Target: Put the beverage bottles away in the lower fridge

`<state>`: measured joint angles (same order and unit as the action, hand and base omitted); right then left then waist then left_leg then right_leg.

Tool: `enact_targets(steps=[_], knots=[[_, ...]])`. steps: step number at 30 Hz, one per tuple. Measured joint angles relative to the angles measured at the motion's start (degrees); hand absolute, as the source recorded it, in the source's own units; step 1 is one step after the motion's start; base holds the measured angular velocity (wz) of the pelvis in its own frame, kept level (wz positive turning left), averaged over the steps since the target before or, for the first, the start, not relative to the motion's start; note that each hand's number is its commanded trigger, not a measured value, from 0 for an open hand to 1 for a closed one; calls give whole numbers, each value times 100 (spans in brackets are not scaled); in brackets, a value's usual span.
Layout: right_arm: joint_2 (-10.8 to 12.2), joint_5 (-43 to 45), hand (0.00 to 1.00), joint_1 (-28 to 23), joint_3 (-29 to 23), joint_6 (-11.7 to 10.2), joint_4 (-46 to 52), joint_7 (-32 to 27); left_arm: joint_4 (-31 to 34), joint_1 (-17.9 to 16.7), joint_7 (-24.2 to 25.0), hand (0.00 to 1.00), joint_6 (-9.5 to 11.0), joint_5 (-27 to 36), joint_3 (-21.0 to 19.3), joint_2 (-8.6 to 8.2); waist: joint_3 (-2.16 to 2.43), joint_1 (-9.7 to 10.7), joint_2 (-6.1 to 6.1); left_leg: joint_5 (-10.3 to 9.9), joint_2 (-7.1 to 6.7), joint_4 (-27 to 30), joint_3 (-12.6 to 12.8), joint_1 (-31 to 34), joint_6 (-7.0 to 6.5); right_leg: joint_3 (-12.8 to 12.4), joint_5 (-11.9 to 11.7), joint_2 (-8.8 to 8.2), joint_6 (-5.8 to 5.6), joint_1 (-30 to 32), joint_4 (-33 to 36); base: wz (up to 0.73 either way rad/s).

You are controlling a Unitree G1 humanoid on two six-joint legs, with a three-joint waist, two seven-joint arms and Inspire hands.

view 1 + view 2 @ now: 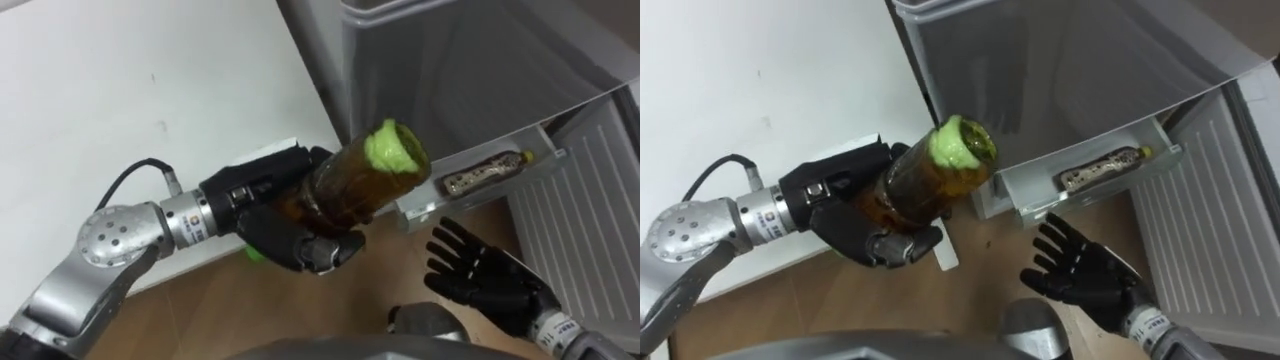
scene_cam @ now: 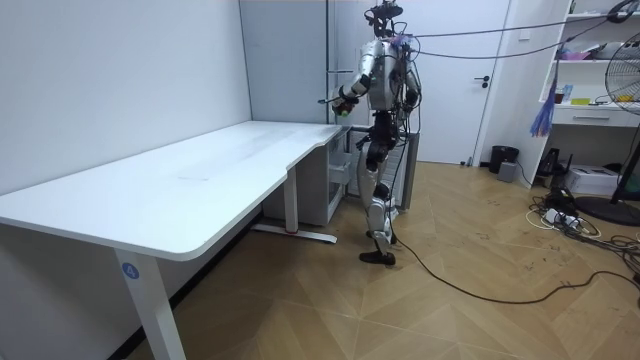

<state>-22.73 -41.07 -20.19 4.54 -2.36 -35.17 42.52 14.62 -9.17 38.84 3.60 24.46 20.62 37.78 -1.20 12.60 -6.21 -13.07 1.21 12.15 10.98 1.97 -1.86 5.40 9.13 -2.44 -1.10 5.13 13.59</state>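
Grips a brown bottle (image 1: 345, 185) with a green cap in the left robot hand (image 1: 285, 235), fingers curled round its body, base tilted up toward the fridge (image 1: 450, 80), probably ready for loading. Holds the right robot hand (image 1: 480, 275) low, released, fingers spread, just below the fridge's pulled-out drawer. Shows a second bottle (image 1: 487, 172) lying flat in that drawer. Stands between desk (image 1: 120, 90) edge on the left and door on the right, with bare floor (image 1: 220, 315) between.

Bottle (image 1: 352, 185) in left hand (image 1: 285, 235); fridge drawer (image 1: 455, 205) rightward; second bottle (image 1: 485, 172) lying inside
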Motion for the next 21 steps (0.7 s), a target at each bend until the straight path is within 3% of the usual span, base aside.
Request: enact_targets(steps=[7,11,18,21], knots=[[-8,-172,0,52,52,4,393,-72,-79,15,20,100,-3,-17,221,194,1,186,-44,-2,-4,-41,65,-55,-3,-73,-3,7,-3,6,9,-6],[-5,-268,0,107,203,-1,774,-64,-501,219,14,100,-4,-25,683,165,-1,296,-60,-1,1,-41,113,-67,-3,-124,-3,16,-3,48,43,-7],[1,-447,0,71,408,-9,1153,-165,-1080,474,1,100,4,-59,1132,114,-59,387,31,-4,12,-60,302,-59,-4,-252,-9,41,-2,188,130,-15],[4,-625,0,121,604,-12,1309,-226,-1352,595,-59,100,7,-115,1410,13,-63,459,43,-17,25,-41,354,-36,-6,-267,-31,50,2,237,142,-12]])
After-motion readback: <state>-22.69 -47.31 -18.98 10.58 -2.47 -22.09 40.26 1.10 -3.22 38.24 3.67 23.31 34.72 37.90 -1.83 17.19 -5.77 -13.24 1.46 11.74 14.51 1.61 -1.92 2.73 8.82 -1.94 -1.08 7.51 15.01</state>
